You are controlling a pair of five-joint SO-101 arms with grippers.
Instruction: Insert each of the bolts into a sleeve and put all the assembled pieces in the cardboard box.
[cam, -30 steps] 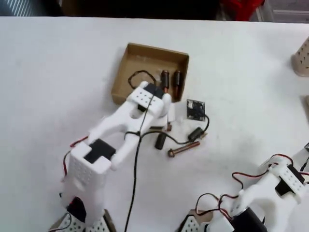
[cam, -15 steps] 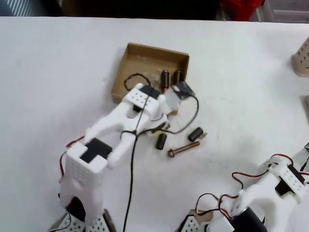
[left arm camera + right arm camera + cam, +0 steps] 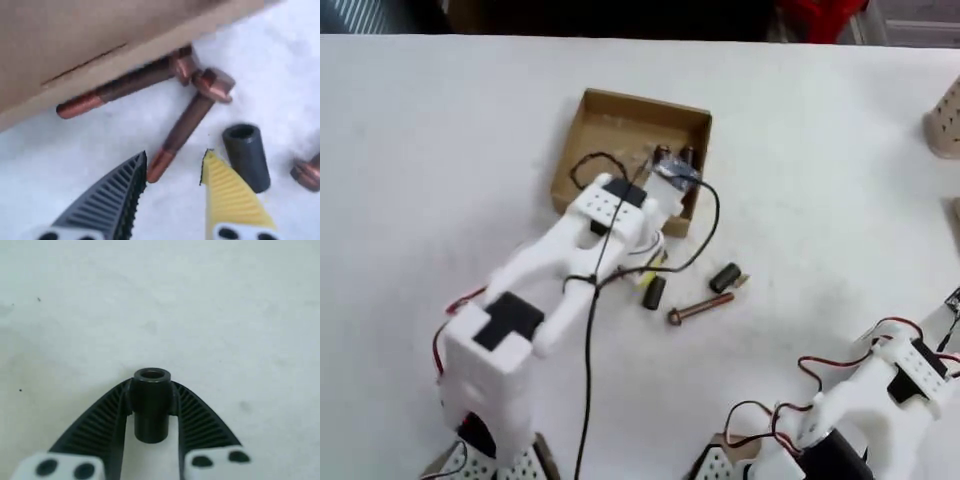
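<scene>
on a white table (image 3: 440, 150), the cardboard box (image 3: 610, 125) sits toward the far edge. the left gripper (image 3: 175, 159), jaws apart, hangs over a copper bolt (image 3: 187, 122) just outside the box wall, beside a loose sleeve (image 3: 246, 156). the right gripper (image 3: 150, 386) clamps a black sleeve (image 3: 150, 415) toward the table's right edge.

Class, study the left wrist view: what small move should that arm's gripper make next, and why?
Probably nudge the open left gripper forward and close on the copper-coloured metal bolt whose plain end lies between its fingertips; the right gripper holds a black cylindrical sleeve, seemingly ready to receive it.
</scene>
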